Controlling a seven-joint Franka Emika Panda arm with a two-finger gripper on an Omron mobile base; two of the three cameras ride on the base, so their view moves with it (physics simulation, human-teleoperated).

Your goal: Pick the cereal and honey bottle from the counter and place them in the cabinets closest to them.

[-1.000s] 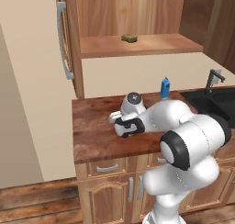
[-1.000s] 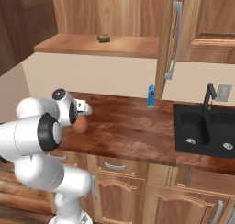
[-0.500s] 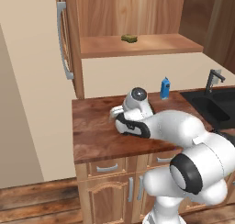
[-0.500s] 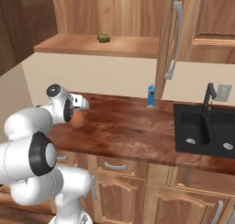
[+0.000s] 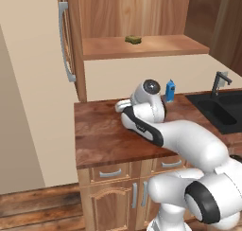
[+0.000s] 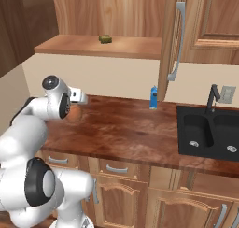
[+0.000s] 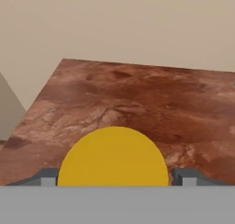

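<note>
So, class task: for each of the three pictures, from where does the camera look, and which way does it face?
Left base view: behind the arm's left, looking forward and down at the counter; arm rises lower right.
Right base view: behind its right, same counter, sink; arm lower left.
Hand view: on the hand, facing along the fingers at the honey bottle cap.
Both base views share the blue bottle and shelf lump.

A brown counter (image 6: 140,138) carries a blue carton, and the hand holds the honey bottle (image 7: 113,156).
</note>
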